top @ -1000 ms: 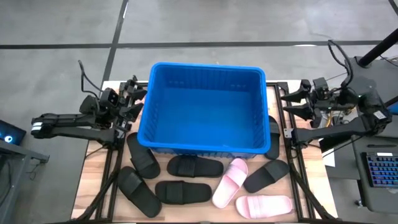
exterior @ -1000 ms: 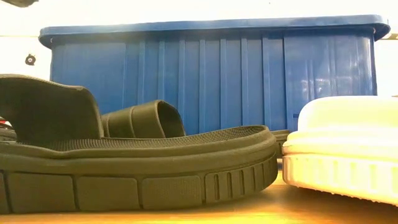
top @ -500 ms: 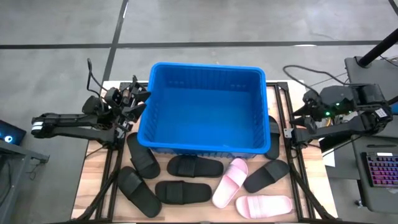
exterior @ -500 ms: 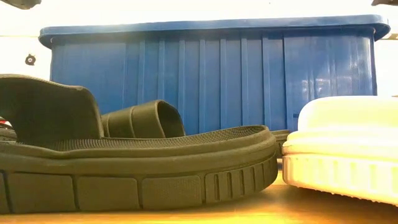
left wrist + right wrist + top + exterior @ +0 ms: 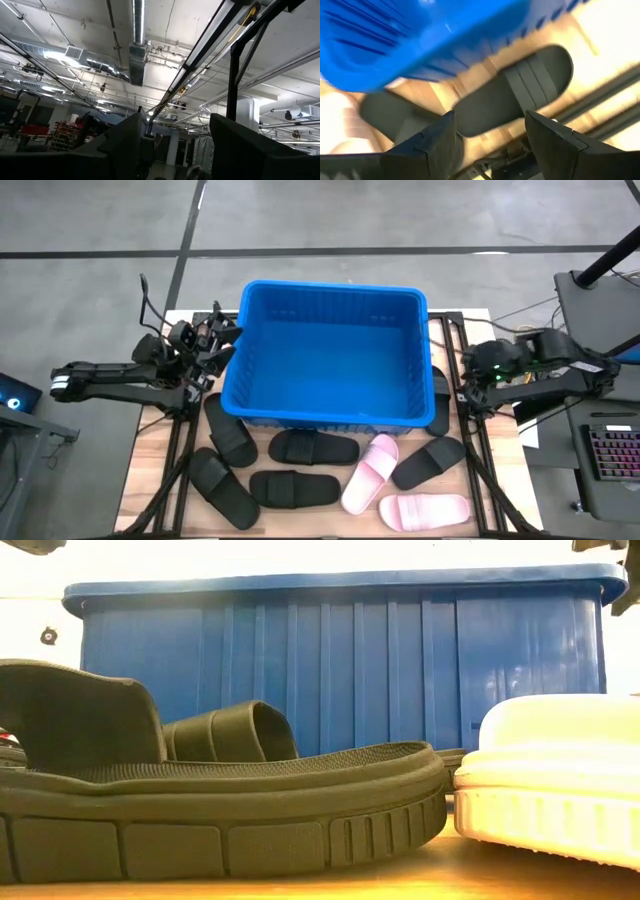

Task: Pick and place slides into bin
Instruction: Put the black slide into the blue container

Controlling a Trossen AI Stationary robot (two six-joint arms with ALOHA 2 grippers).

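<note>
The blue bin (image 5: 330,355) stands at the table's far middle and nothing lies in it. Several black slides (image 5: 313,447) and two pink slides (image 5: 368,472) lie flat on their soles along the near side. One more black slide (image 5: 440,395) lies against the bin's right wall; it also shows in the right wrist view (image 5: 515,92). My right gripper (image 5: 472,367) is open and tipped down above that slide, its fingers (image 5: 490,117) clear of it. My left gripper (image 5: 215,340) is open and empty beside the bin's left wall, pointing upward (image 5: 175,117).
Dark frame rails (image 5: 462,395) run along the table's right and left sides, close to each arm. The bin's wall (image 5: 340,660) rises behind a black slide (image 5: 220,810) and a pink slide (image 5: 550,770) in the low view. Bare wood shows at the near left corner (image 5: 150,490).
My right gripper has tipped from pointing level toward the bin to pointing down. It has gone a little toward the near edge, over the black slide beside the bin's right wall. The slides and the bin have stayed where they were.
</note>
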